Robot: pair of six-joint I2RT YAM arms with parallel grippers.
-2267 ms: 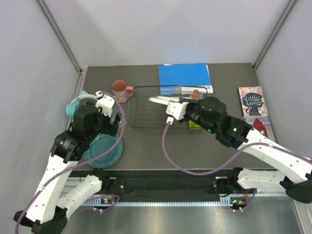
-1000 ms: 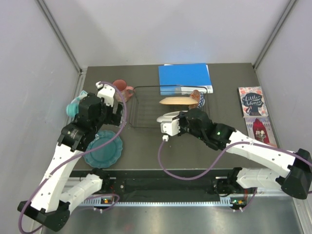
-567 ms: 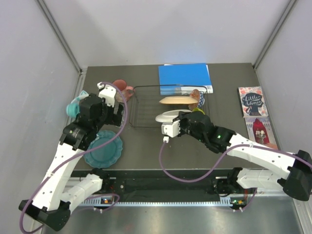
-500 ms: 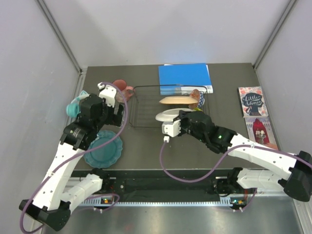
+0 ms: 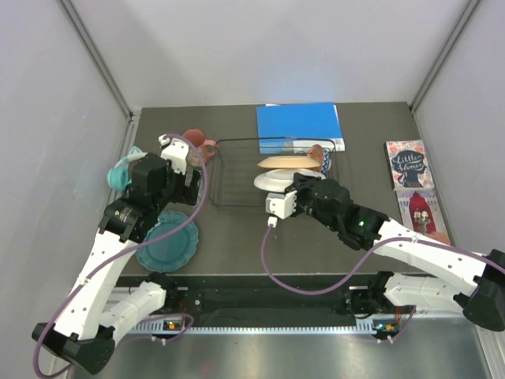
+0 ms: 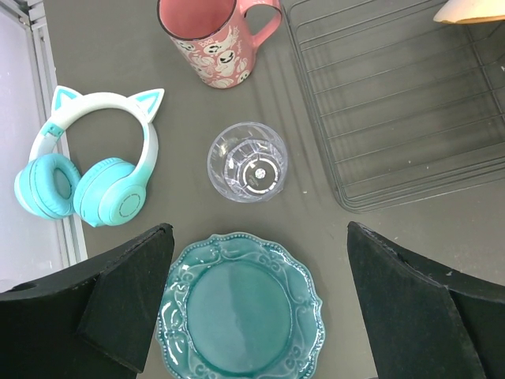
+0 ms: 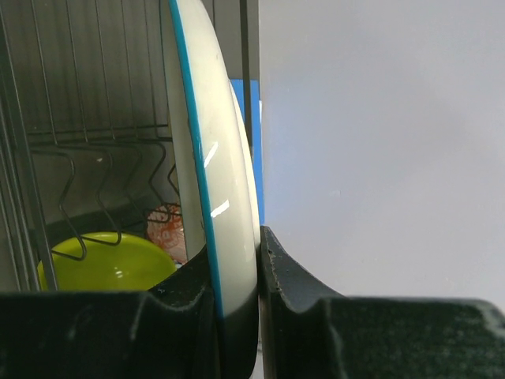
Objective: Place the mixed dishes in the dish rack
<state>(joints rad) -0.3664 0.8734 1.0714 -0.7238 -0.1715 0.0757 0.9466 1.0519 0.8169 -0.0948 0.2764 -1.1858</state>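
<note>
R gripper (image 7: 235,272) clamps the white plate (image 7: 213,158) by its rim, tilted over the dish rack (image 5: 233,170); next, I'd say: lower it in upright, then release; L gripper (image 6: 264,304) gapes empty above the clear cup (image 6: 247,162).

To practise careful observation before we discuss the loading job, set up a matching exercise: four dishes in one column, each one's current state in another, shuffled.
1 pink mug
2 clear cup
3 teal scalloped plate
4 white blue-rimmed plate

A lying flat, face up
B clamped edge-on in the right gripper
C handle pointing toward the dish rack
D standing between mug and teal plate

Pairs: 1-C, 2-D, 3-A, 4-B
</note>
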